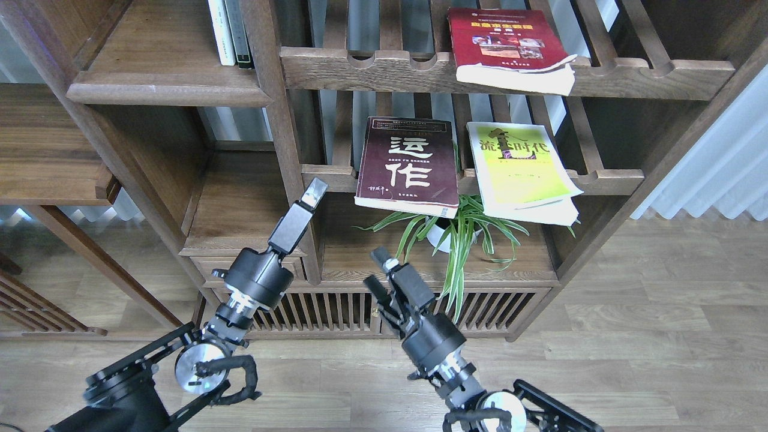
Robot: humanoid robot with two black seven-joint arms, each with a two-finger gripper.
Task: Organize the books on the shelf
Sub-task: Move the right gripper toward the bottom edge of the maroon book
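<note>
A: What can you read on the books?
B: The maroon book (408,165) shows "运作"; the yellow-green book (521,165) to its right, "流…时代". The red book's (503,42) title is too small.
A: Where are they?
B: Propped up on slatted racks (372,66), long axes up and down, titles upright.
A: Grippers?
B: Left gripper (313,195): empty; open or closed, cannot tell. Right gripper (379,273) spread, empty. The solid shelf (162,90) is upper left.

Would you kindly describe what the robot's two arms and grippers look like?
Both arms are black with round silver joint discs and looped black cables near the wrists. The left gripper ends in a boxy black body with a pale tip. The right gripper has dark fingers, one silver-collared.
</note>
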